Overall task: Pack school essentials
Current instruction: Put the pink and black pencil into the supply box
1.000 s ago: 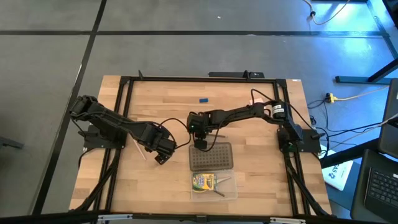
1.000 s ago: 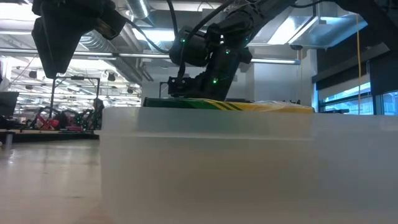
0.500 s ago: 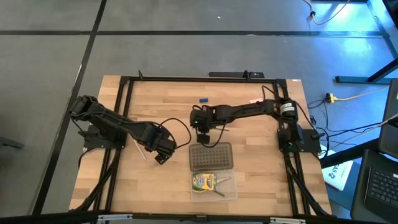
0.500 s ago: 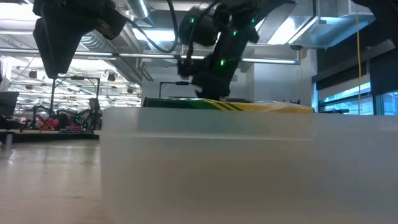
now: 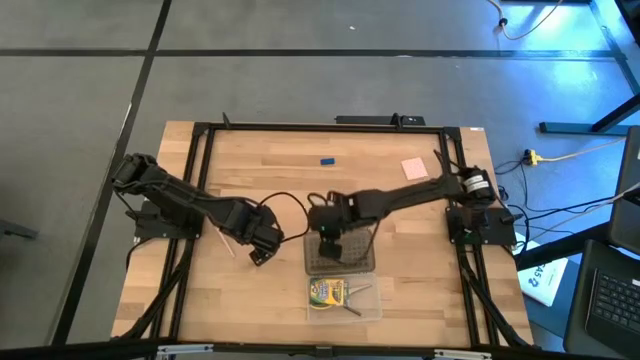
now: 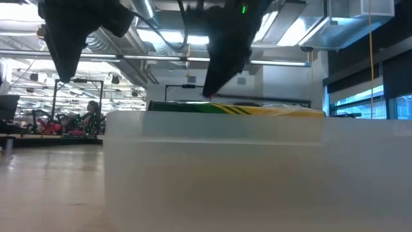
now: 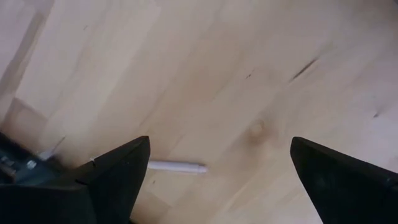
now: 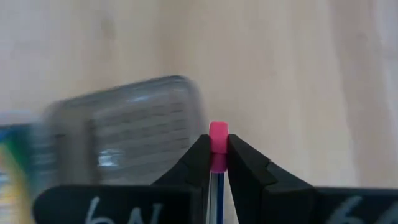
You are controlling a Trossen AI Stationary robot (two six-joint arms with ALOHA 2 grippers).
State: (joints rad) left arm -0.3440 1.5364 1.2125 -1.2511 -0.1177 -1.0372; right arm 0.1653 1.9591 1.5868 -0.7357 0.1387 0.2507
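Note:
My right gripper (image 5: 328, 240) hangs over the grey dotted lid (image 5: 341, 254), shut on a dark blue pencil (image 8: 217, 184) with a pink eraser end. The lid also shows in the right wrist view (image 8: 124, 124). My left gripper (image 5: 262, 246) is open and empty above bare table, beside a pale pencil (image 5: 222, 240) that lies flat, as the left wrist view (image 7: 177, 167) also shows. The clear case (image 5: 346, 298) near the front edge holds the green-yellow crayon box (image 5: 326, 292) and the scissors (image 5: 354, 306). The blue eraser (image 5: 326, 159) and pink pad (image 5: 414, 168) lie toward the far edge. My right gripper pinches the pencil between its two fingers just behind the pink eraser end (image 8: 218, 132), which sticks out past the fingertips. The shaft runs back along the fingers. The fingers point down and the pencil is lifted clear of the table and the lid.
A black frame (image 5: 300, 127) runs round the wooden table. In the low view the clear case's wall (image 6: 212, 174) fills the foreground with the crayon box (image 6: 232, 108) showing over its rim. Bare wood lies between the left gripper and the lid.
My right gripper, still shut on the pencil, has risen, drawn a little toward the far edge, then swung toward the near edge until it stands over the dotted lid. The arm's swing has uncovered the pink pad. My left arm has kept still.

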